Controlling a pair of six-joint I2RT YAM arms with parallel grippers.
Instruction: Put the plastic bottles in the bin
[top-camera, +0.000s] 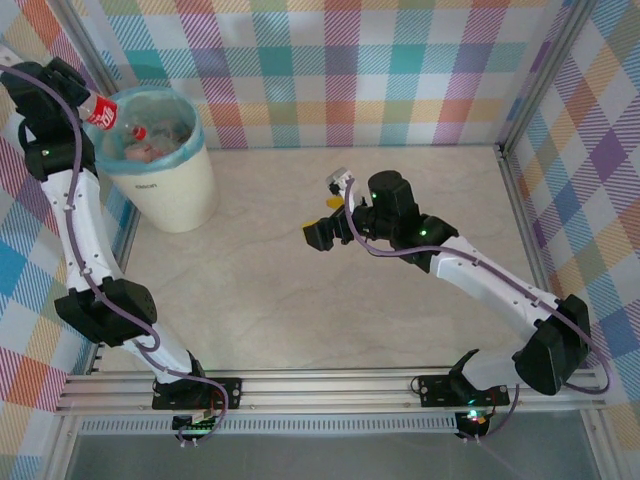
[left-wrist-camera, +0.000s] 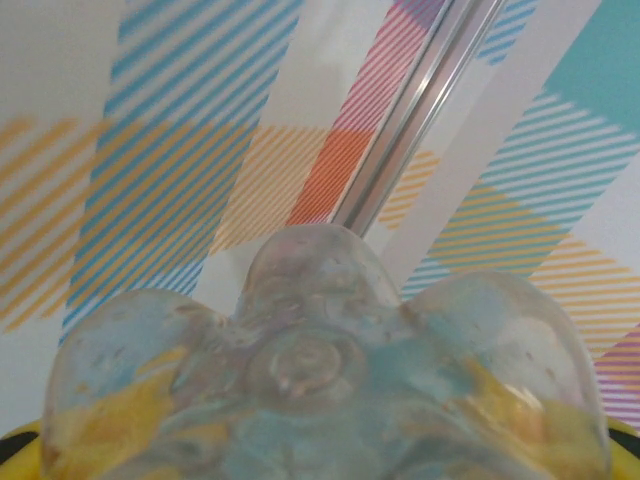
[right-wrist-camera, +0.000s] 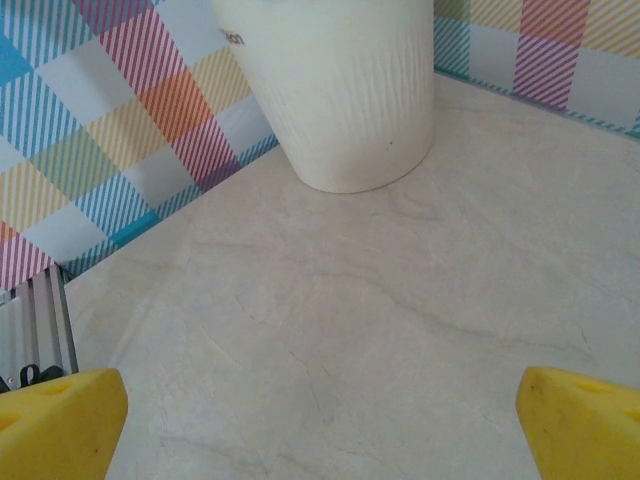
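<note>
left gripper (top-camera: 82, 98) pinching red-labelled bottle (top-camera: 105, 112) | long axis slanted, cap over bin (top-camera: 175, 190) mouth, base toward wrist | right gripper (right-wrist-camera: 320, 425) spread wide over table (right-wrist-camera: 380, 300)

- One plastic bottle (top-camera: 103, 113), clear with a red label, was clasped in the left gripper (top-camera: 86, 102).
- Further bottles (top-camera: 150, 152) lay heaped just below that gripper. They were too jumbled to count.
- One bin (top-camera: 172, 192), cream-white with a teal liner, stood under the left gripper and well apart from the right gripper (right-wrist-camera: 320, 430).
- Two arms were present, each with one gripper. The right gripper's jaws were spread wide with nothing between them.
- One tabletop (top-camera: 300, 300) lay beneath both grippers.
</note>
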